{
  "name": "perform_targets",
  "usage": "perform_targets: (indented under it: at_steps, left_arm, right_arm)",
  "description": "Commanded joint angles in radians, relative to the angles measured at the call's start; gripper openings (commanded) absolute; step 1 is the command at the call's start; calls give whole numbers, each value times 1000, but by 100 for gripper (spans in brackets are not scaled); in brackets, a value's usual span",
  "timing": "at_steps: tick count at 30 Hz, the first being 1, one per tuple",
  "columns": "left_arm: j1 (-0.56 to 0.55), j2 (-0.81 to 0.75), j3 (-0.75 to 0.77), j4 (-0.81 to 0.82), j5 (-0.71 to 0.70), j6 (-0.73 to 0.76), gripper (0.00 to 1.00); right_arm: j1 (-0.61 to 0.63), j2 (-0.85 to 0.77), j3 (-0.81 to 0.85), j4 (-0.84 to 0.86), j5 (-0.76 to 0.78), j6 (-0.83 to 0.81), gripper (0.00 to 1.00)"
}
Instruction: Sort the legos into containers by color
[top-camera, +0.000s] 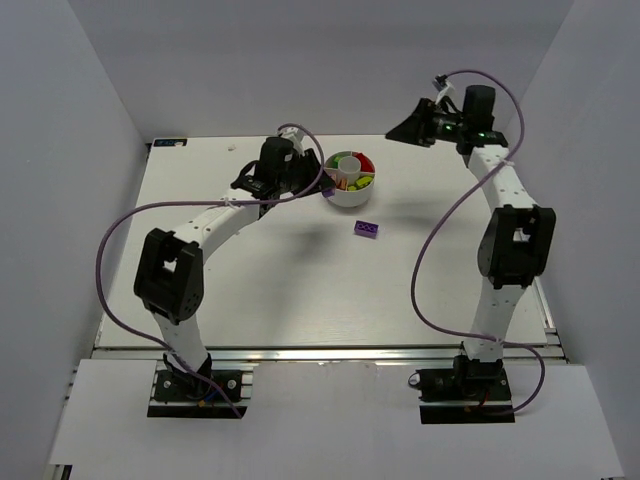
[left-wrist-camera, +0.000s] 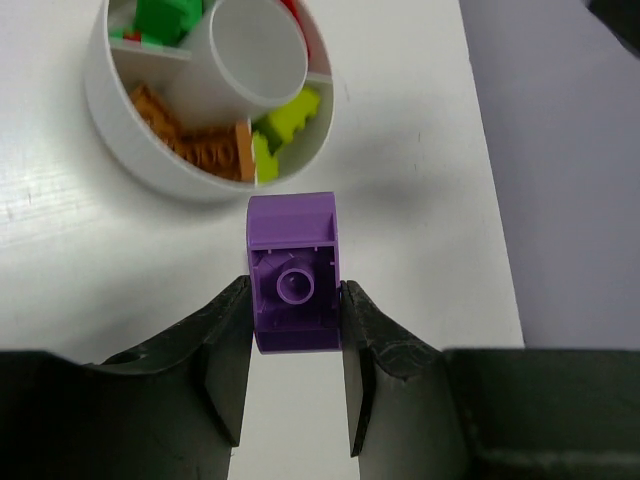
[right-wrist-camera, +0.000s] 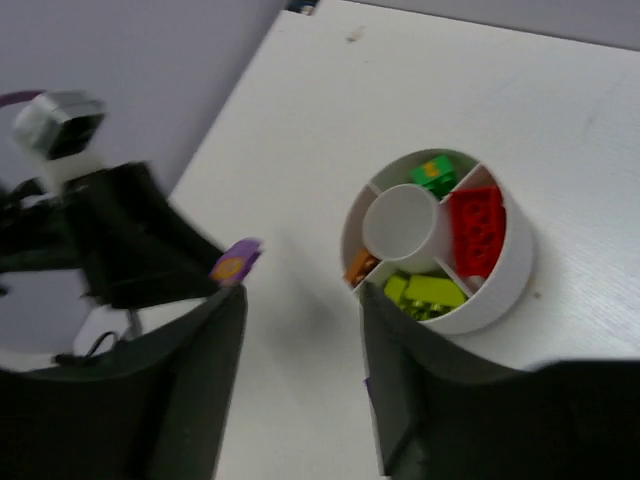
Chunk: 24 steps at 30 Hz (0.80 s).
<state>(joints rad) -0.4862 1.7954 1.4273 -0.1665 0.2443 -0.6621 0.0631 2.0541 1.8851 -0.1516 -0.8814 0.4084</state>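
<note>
My left gripper is shut on a purple lego and holds it above the table, just beside the round white dish. The dish holds green, orange, yellow-green and red legos in separate wedges; its central well is empty. A second purple lego lies on the table in front of the dish. My right gripper is open and empty, raised high at the back right; it sees the dish and the held purple lego.
Grey walls close in the table on the left, back and right. The left arm stretches across the table's left half toward the dish. The right arm stands along the right edge.
</note>
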Motion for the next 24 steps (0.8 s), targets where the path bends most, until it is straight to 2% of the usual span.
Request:
perform_targets:
  at_steps: [1,2,3,4,5,6,10,14,15,17,24]
  left_arm:
    - [5,36,68,166,-28,129,8]
    - [5,57,71,221,-31,153,8]
    - [3,67,68,269,-37,174,8]
    - [3,77,67,363,-49,205,8]
    - [3,99,67,407,-54,225,8]
    - [3,113,70,448,-60,243,8]
    - [1,191,116,616,-88,353,8]
    - [0,251,81,824,-48,401,8]
    - [-2,269,62,946,-42,412,8]
    - [-2,291,36,1047,-16,415,9]
    - [-12,410,168,1032,-13,400,10]
  right_arm:
    - [-42,-103,-102,101,-332,-183,50]
    - [-45,-156,-124,60,-349,-260,32]
    - [-48,-185,-177,-53,-340,-348,28]
    - [-48,-249,-214,-96,-334,-496,23]
    - [-48,-285,-256,-127,-318,-552,22]
    - [-48,-319,-352,-144,-303,-589,22]
    - [-48,-487,-554,-100,-235,-668,22]
    - [-52,-558,-673,-51,-194,-663,22]
    - [-52,-566,-688,-43,-191,-657,22]
    - [-52,-580,-718,-26,-180,-642,23]
    - [-86,-592,-733,3,-171,-619,26]
